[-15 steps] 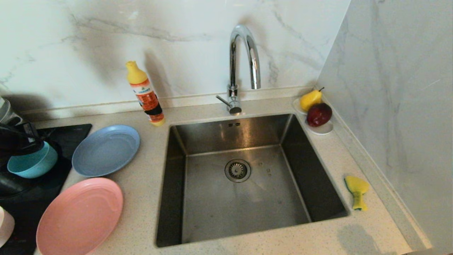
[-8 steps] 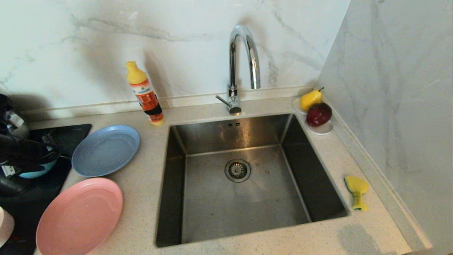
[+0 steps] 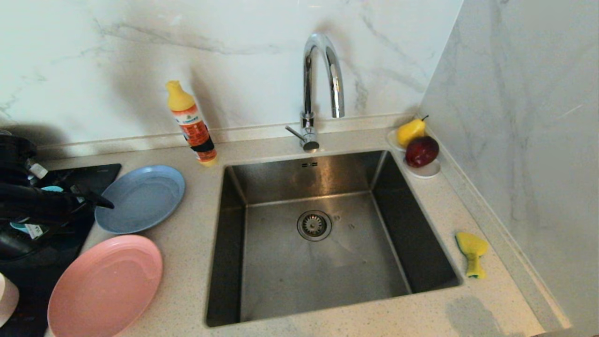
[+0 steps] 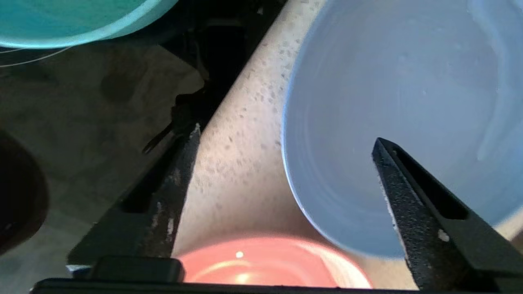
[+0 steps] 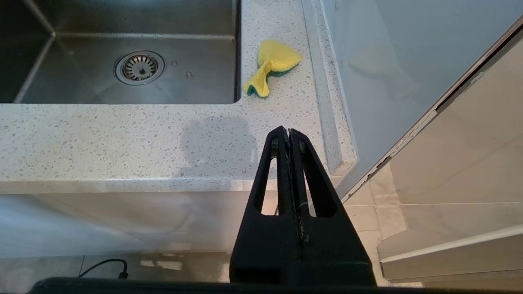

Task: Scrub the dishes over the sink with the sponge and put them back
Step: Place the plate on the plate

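My left gripper point(image 3: 100, 202) point(image 4: 286, 134) is open with nothing between its fingers. It hangs over the left rim of the grey-blue plate point(image 3: 145, 196) point(image 4: 408, 81), one finger above the plate and the other above the hob's edge. The teal bowl point(image 3: 49, 188) point(image 4: 73, 20) sits on the hob behind it, mostly hidden by the arm. The salmon-pink plate point(image 3: 105, 285) point(image 4: 261, 265) lies nearer. The pale pink bowl point(image 3: 7, 299) peeks in at the left edge. The yellow sponge point(image 3: 471, 252) point(image 5: 271, 65) lies right of the sink point(image 3: 327, 276). My right gripper point(image 5: 289, 131) is shut, parked by the counter's front.
An orange detergent bottle point(image 3: 192, 124) and the chrome tap point(image 3: 323, 84) stand behind the sink. A white saucer with a pear and an apple point(image 3: 423, 172) sits at the back right corner. The black hob point(image 3: 70, 234) fills the left edge. A marble wall closes the right.
My left gripper has opened wide and come down to the grey-blue plate's rim. The right arm has not moved.
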You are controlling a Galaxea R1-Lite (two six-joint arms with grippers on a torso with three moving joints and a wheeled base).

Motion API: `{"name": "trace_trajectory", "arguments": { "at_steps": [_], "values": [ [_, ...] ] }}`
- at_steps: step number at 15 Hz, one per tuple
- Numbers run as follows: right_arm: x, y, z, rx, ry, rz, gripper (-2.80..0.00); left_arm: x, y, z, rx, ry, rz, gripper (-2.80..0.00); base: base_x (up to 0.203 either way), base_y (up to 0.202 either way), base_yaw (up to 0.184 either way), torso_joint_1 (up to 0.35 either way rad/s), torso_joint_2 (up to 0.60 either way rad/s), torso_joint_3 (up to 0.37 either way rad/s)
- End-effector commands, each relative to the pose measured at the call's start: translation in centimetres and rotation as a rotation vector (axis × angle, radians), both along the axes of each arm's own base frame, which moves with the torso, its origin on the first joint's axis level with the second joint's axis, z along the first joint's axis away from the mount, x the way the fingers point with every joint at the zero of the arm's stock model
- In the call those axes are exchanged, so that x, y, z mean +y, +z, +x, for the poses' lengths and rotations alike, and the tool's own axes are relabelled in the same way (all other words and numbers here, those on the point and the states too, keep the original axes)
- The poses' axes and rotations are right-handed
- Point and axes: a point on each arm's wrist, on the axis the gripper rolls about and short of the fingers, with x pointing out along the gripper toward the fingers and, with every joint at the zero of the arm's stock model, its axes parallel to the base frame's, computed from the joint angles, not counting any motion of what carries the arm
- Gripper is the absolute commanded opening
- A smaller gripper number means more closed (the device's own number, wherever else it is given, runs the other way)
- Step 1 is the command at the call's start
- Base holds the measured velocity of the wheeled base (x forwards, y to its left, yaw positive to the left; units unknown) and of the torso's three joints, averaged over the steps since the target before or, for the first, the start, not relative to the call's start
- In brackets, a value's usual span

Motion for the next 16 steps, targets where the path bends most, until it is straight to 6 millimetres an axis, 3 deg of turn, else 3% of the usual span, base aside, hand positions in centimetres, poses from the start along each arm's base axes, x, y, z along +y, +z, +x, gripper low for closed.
{"name": "trace_trajectory", "arguments": {
  "at_steps": [1,7,12,16],
  "values": [
    [0.0,0.0,0.0,0.000,0.000,-0.001,-2.80,0.3,-1.5,0.7,0.025,0.005,-0.022,0.00,0.000,0.000,0.000,0.000,0.00,0.000],
    [0.0,0.0,0.0,0.000,0.000,0.001,-2.80,0.6,-0.1,1.7,-0.097,-0.001,-0.098,0.00,0.000,0.000,0.000,0.000,0.00,0.000],
    [0.0,0.0,0.0,0.000,0.002,-0.001,-2.80,1.1,-1.9,3.2,-0.063,-0.004,-0.105,0.00,0.000,0.000,0.000,0.000,0.00,0.000],
    [0.0,0.0,0.0,0.000,0.000,0.000,-2.80,0.9,-1.3,4.5,-0.096,-0.002,-0.114,0.00,0.000,0.000,0.000,0.000,0.00,0.000]
  ]
}}
